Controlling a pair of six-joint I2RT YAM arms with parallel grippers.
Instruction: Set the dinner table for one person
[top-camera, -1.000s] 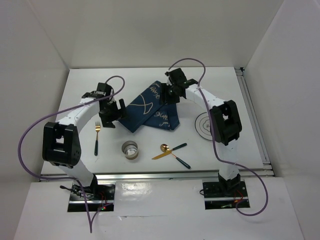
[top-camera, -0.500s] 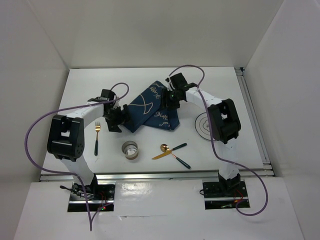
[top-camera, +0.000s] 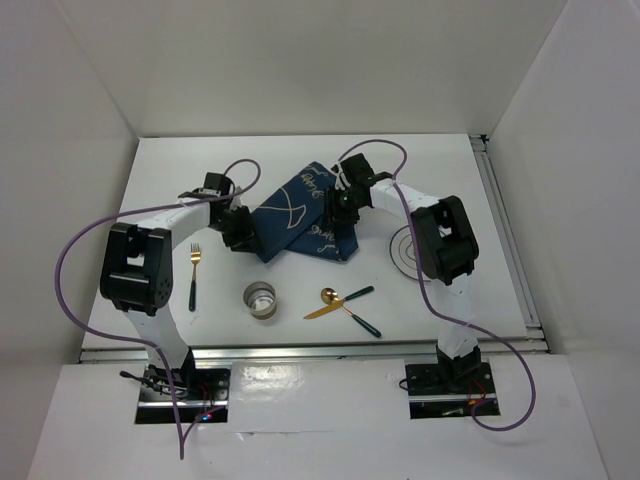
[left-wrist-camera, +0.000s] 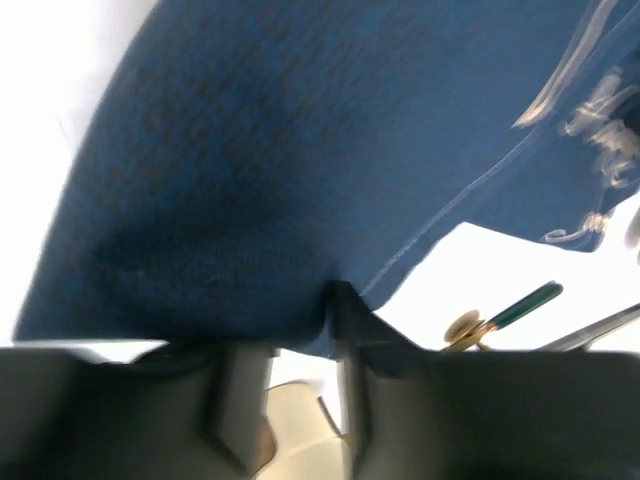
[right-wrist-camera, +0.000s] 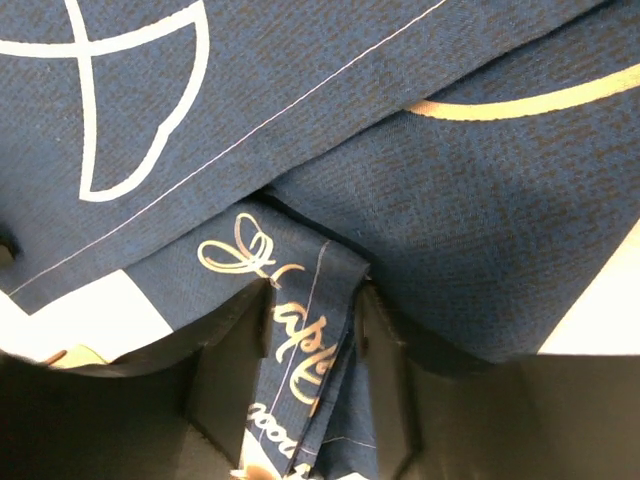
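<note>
The white table (top-camera: 450, 180) spreads beneath both arms, with a crumpled blue placemat (top-camera: 290, 215) lying on its middle, toward the back. The left gripper (top-camera: 238, 230) sits low over the table at the placemat's left edge. The hem reaches its fingertips, but whether they pinch it cannot be told. The right gripper (top-camera: 337, 210), over the placemat's right part, is closing on a fold of the placemat.

The left gripper (top-camera: 238, 228) has reached the left edge of the placemat (top-camera: 290, 212), jaws narrower; the right gripper (top-camera: 338, 207) has shifted slightly nearer, closing on a fold.
</note>
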